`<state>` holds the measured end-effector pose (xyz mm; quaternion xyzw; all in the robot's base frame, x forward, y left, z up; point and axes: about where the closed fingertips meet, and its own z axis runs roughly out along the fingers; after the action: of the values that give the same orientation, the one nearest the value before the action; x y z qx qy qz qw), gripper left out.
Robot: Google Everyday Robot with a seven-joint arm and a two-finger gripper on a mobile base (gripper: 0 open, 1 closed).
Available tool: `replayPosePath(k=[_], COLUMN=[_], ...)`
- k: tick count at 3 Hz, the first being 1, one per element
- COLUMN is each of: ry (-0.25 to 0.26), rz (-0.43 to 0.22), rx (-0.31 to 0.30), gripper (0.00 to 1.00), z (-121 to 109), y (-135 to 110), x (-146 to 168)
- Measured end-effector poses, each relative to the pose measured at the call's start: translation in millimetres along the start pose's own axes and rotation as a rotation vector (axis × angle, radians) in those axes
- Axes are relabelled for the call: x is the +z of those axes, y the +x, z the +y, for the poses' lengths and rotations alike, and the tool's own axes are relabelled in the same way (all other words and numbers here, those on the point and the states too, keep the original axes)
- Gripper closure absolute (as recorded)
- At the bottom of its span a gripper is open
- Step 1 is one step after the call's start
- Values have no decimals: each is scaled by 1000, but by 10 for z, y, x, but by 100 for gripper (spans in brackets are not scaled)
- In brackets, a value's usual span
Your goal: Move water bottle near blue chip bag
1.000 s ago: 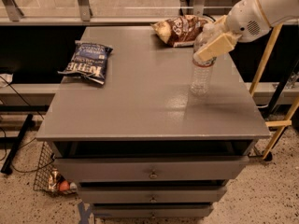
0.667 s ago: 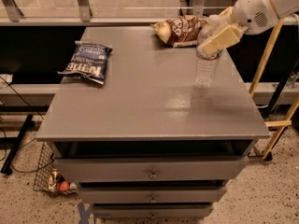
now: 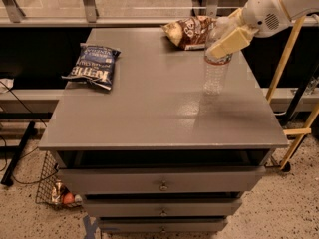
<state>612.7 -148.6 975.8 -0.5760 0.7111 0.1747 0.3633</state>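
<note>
Far to the left of the gripper point(image 3: 219, 41): blue chip bag point(image 3: 93, 66), flat on the worktop point(image 3: 149, 113), lettering up, in the same spot as a second ago. Just left of the gripper and behind it: brown snack bag point(image 3: 187, 31), likewise unmoved, near the back edge.

Within the gripper: water bottle point(image 3: 215, 76), upright, clamped between the fingers point(image 3: 232, 40) at the neck and upper label band; cap not made out. Compared with a second ago: sits higher in view and a little farther back, base seemingly off the worktop, faint reflection beneath. Cannot rule out contact for certain. Reads as pick completed and carry barely started.

Remains well apart from the blue chip bag, with about half the width of the worktop between. No leftward progress so far; placement not yet done. Judged next: a long sweep to the left at held height, then a set-down beside the bag, not on it.

Right of the gripper: arm point(image 3: 279, 6), white, entering from the upper right corner, sloping down and leftward over the right edge of the worktop, wrist angled, fingers pointing down-left across the bottle.
</note>
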Motion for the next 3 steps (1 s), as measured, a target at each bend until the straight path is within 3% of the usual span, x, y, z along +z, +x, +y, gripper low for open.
replayPosePath(k=[1, 2, 3], ry=[-35, -69, -90], rz=[-25, -41, -49], rx=[-101, -206, -228], gripper=[100, 100, 100], z=[-59, -111, -190], y=[-432, -1023, -1462], x=[231, 568, 1088])
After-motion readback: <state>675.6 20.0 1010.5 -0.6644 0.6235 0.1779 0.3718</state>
